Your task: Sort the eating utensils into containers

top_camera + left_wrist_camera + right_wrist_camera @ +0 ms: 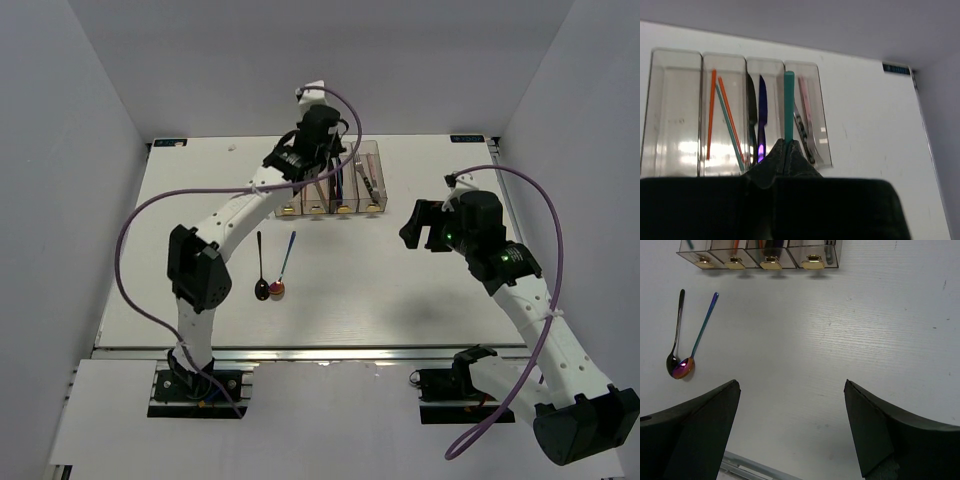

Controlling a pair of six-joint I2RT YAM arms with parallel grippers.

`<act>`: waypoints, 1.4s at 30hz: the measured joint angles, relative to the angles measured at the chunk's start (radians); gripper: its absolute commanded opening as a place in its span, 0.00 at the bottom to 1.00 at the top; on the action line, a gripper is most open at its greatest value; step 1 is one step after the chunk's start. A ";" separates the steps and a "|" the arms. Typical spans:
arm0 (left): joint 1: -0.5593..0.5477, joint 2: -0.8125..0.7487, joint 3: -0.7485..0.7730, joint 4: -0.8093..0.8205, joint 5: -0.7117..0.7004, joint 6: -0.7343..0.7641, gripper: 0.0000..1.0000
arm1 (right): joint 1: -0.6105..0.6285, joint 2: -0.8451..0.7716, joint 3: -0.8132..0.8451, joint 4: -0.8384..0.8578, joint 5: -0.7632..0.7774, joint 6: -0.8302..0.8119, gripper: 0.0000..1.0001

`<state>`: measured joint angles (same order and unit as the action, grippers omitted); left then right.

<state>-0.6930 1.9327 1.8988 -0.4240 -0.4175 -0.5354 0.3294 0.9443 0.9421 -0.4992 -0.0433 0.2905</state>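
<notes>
While the left gripper [787, 142] pinches a teal chopstick [788, 105] above the bins [670, 100] by the desk's far edge, seemingly ready to drop it, the right gripper [791, 385] hangs wide and empty, with two spoons [702, 330] waiting nearer the near edge.

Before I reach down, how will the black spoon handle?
Black spoon: probably stiff and light, given its thin shape. Its glossy surface may slip between the right fingers. Its bowl seems to touch the iridescent spoon, so pushing likely shifts both.

a white table [420, 290] sits enclosed by plain pale grey walls [60, 150].
</notes>
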 measured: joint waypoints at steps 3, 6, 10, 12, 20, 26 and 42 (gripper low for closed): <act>0.053 0.133 0.159 0.043 -0.049 0.027 0.00 | 0.000 0.007 0.019 -0.002 0.008 -0.004 0.89; 0.092 0.266 0.276 0.068 -0.067 0.086 0.00 | 0.000 0.010 0.033 0.003 0.011 -0.006 0.89; 0.115 0.371 0.326 0.103 -0.086 0.185 0.00 | 0.000 0.013 0.030 0.002 0.011 -0.008 0.89; 0.119 0.397 0.334 0.116 -0.093 0.227 0.00 | 0.000 0.012 0.026 0.003 0.011 -0.010 0.89; 0.142 0.400 0.299 0.203 -0.100 0.306 0.30 | 0.000 0.016 0.023 0.003 0.011 -0.010 0.89; 0.151 0.396 0.171 0.233 -0.104 0.323 0.63 | 0.000 0.031 0.023 0.003 0.011 -0.010 0.89; 0.150 -0.198 -0.345 -0.022 0.039 0.209 0.73 | 0.000 0.026 0.023 0.003 -0.006 -0.010 0.89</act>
<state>-0.5434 1.7348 1.5539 -0.4458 -0.3782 -0.3260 0.3294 0.9707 0.9646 -0.4961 -0.0494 0.2802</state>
